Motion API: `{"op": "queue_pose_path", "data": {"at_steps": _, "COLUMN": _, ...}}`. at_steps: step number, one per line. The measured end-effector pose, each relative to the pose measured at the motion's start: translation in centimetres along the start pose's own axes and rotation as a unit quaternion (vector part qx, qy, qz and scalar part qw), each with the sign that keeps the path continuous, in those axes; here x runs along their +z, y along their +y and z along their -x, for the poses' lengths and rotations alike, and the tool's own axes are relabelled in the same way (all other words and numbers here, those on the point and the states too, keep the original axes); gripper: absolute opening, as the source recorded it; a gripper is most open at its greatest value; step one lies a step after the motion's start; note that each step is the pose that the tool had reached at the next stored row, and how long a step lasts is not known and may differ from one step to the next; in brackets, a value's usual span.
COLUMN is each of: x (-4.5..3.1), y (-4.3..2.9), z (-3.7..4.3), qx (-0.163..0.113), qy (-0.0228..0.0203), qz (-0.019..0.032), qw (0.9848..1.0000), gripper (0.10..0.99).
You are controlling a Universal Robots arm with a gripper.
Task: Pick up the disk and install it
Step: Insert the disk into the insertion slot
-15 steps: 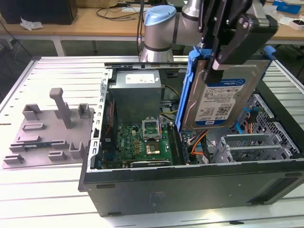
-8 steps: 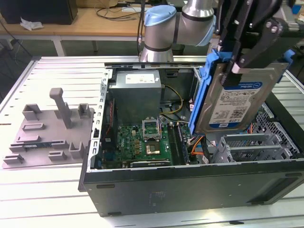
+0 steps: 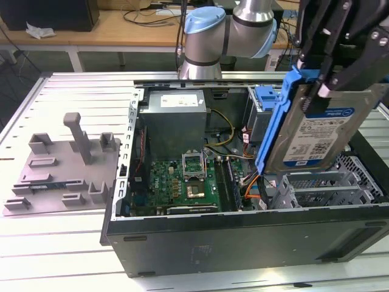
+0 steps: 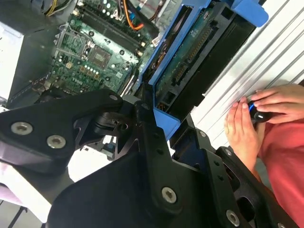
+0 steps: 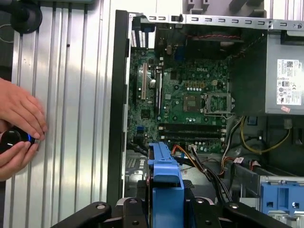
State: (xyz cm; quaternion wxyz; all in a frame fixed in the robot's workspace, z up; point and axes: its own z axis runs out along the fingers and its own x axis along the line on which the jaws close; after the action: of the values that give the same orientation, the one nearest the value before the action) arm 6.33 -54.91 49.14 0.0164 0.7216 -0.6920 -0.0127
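The disk (image 3: 316, 131), a silver drive in a blue bracket, hung in the air at about 2 o'clock in the exterior view, on edge and tilted. The tool (image 3: 325, 85) was clamped on its upper end, holding it clear of the open computer case (image 3: 243, 243). It hovered over the drive cage (image 3: 328, 188), at 3 o'clock from the motherboard (image 3: 182, 182), probably to line up with a bay. A person's hand (image 5: 21, 114) rested on the table (image 3: 61, 255).

- Open air over the motherboard (image 3: 185, 179), bounded by the power supply box (image 3: 176, 118).
- Loose cables (image 3: 234, 152) crowd my way beside the drive cage (image 3: 328, 188), under the disk (image 3: 313, 131) my gripper (image 3: 325, 85) clamps.
- A person's hands (image 5: 21, 111) lie on the table (image 5: 71, 95) beside the case (image 5: 118, 118).
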Motion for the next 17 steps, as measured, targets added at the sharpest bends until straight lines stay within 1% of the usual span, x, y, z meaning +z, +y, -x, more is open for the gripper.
{"op": "queue_pose_path", "data": {"at_steps": 1, "x": -0.01, "y": -0.50, "z": -0.14, "qx": 0.000, "qy": 0.0000, "qz": -0.0002, "qw": 1.0000, "gripper": 0.369}}
{"op": "queue_pose_path", "data": {"at_steps": 2, "x": -0.03, "y": -1.17, "z": -0.26, "qx": 0.000, "qy": 0.0000, "qz": -0.0006, "qw": 1.0000, "gripper": 0.369}}
{"op": "queue_pose_path", "data": {"at_steps": 6, "x": -0.04, "y": -2.10, "z": -0.30, "qx": 0.000, "qy": 0.0001, "qz": -0.0023, "qw": 1.0000, "gripper": 0.369}}
{"op": "queue_pose_path", "data": {"at_steps": 8, "x": -0.03, "y": -2.69, "z": -0.33, "qx": 0.000, "qy": 0.0000, "qz": -0.0032, "qw": 1.0000, "gripper": 0.369}}
{"op": "queue_pose_path", "data": {"at_steps": 12, "x": 0.06, "y": -3.33, "z": -0.35, "qx": 0.000, "qy": 0.0001, "qz": -0.0048, "qw": 1.0000, "gripper": 0.369}}
{"op": "queue_pose_path", "data": {"at_steps": 17, "x": 0.17, "y": -3.50, "z": -0.27, "qx": 0.000, "qy": 0.0001, "qz": -0.0057, "qw": 1.0000, "gripper": 0.369}}
